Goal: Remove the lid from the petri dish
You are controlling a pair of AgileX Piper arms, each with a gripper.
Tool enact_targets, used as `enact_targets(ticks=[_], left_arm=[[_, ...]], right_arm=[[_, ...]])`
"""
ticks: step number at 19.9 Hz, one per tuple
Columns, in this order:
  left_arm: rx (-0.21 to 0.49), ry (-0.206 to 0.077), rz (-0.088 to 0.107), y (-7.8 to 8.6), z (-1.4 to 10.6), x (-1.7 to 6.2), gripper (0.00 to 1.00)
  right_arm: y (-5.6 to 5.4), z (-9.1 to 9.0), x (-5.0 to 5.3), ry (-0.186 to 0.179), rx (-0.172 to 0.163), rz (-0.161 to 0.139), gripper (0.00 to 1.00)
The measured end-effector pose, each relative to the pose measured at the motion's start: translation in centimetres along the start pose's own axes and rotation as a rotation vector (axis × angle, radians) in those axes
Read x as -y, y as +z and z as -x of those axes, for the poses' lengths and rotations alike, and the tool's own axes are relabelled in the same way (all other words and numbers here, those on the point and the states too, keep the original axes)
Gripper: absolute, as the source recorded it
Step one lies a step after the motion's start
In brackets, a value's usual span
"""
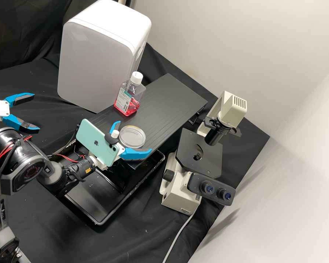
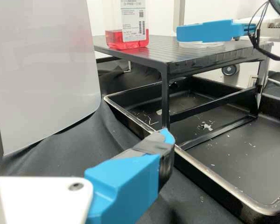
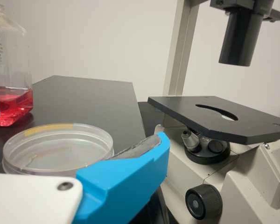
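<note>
High view: the petri dish (image 1: pixel 132 135) sits on the near end of a black raised platform (image 1: pixel 171 102) that stands over a tray (image 1: pixel 98 204) on the surface. Its clear lid (image 3: pixel 60 140) is on the base. The right claw (image 1: pixel 133 138) is level with the dish, its blue fingers spread wide to either side of the round rim and holding nothing. In the right wrist view one finger (image 3: pixel 130 172) lies just beside the rim; whether it touches I cannot tell. The dish therefore lies directly between the jaws, so closing on the lid alone looks like the next call. The left claw (image 1: pixel 35 111) hangs well apart at the surface's far left, also open and empty, so the right arm is plainly nearer.
</note>
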Motion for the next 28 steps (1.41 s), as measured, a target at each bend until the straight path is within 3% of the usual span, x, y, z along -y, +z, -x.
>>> enact_targets(ticks=[8,23,24,28], left_arm=[[0.000,0.000,-0.001,0.00,0.00,0.00,1.00],[-0.007,0.000,0.001,0.04,-0.25,0.03,1.00],[-0.004,-0.001,0.001,0.10,-0.23,0.04,1.00],[-0.003,-0.001,0.001,0.12,-0.22,0.05,1.00]], right_arm=[[-0.43,-0.43,-0.10,0.007,-0.017,-0.002,1.00],[-0.38,-0.68,-0.01,0.004,-0.015,-0.002,1.00],[-0.30,-0.70,0.08,0.001,-0.012,-0.002,0.00],[-0.30,-0.70,0.08,0.001,-0.012,-0.002,0.00]])
